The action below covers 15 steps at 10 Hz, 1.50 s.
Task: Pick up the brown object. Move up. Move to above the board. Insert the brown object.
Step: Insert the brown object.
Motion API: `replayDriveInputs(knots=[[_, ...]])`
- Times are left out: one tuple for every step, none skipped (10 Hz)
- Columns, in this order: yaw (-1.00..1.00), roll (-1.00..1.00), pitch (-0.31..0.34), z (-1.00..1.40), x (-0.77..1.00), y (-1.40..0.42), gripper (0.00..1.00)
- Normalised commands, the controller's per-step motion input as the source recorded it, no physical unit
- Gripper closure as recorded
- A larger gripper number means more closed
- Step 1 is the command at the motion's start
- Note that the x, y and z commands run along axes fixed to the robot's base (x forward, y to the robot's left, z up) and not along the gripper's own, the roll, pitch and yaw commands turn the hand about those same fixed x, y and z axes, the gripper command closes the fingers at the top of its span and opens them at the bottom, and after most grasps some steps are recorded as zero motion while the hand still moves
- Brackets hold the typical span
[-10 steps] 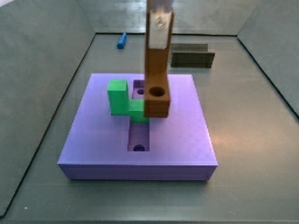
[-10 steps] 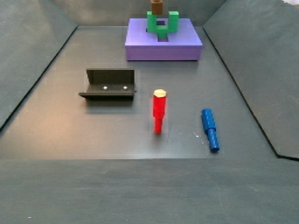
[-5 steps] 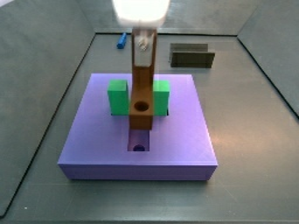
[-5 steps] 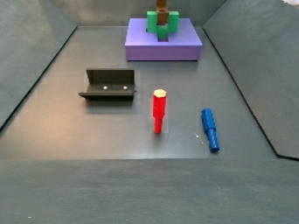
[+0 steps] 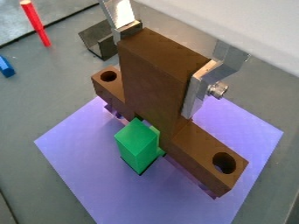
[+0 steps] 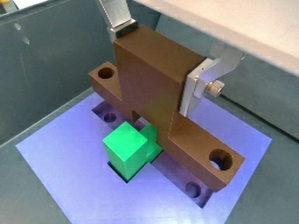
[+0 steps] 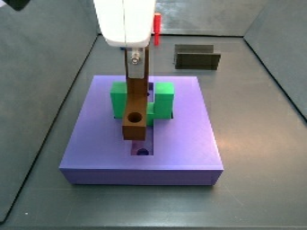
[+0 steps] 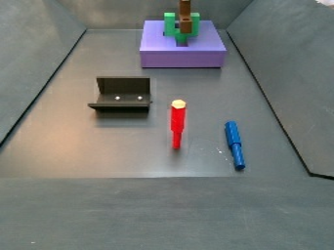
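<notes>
My gripper (image 7: 136, 61) is shut on the upright block of the brown object (image 7: 135, 110), a wood-coloured T-shaped piece. Both wrist views show the silver fingers (image 5: 208, 79) clamping the block (image 6: 149, 83), with the holed bar crossing below. The bar hangs above the central slot of the purple board (image 7: 182, 135), not yet down between the arms of the green U-shaped block (image 7: 162, 97). The bar does not touch the board. A side view shows the piece (image 8: 186, 10) above the board (image 8: 183, 51) at the far end of the floor.
The dark fixture (image 8: 120, 95) stands on the grey floor at mid left. A red peg (image 8: 178, 123) stands upright near the middle. A blue peg (image 8: 235, 144) lies to its right. Grey walls surround the floor.
The gripper has moved the brown object sideways over the board's slot between the green block's arms, and lowered it closer to the board.
</notes>
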Motion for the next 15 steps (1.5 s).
replayDriveInputs(knots=[[0.0, -0.07, -0.064, -0.21, 0.06, 0.0, 1.0], [0.0, -0.05, -0.06, -0.22, 0.05, 0.0, 1.0], [0.01, -0.03, -0.061, -0.23, 0.04, 0.0, 1.0], [0.01, 0.0, -0.059, -0.25, 0.03, 0.0, 1.0], [0.01, 0.0, -0.053, -0.25, 0.09, 0.0, 1.0], [0.01, 0.06, -0.05, -0.33, 0.17, 0.0, 1.0], [0.01, 0.14, -0.044, -0.35, 0.09, 0.0, 1.0], [0.01, 0.17, -0.053, -0.38, 0.05, 0.0, 1.0], [0.03, 0.19, -0.044, -0.35, 0.07, 0.0, 1.0], [0.0, 0.2, -0.02, -0.29, 0.14, 0.0, 1.0], [0.0, 0.21, -0.019, -0.28, 0.21, -0.04, 1.0], [0.0, 0.21, -0.034, -0.36, 0.11, -0.03, 1.0], [0.0, 0.19, -0.036, -0.34, 0.0, -0.02, 1.0], [0.0, 0.13, -0.051, -0.34, 0.0, -0.03, 1.0], [0.01, -0.01, -0.066, -0.2, -0.05, -0.17, 1.0]])
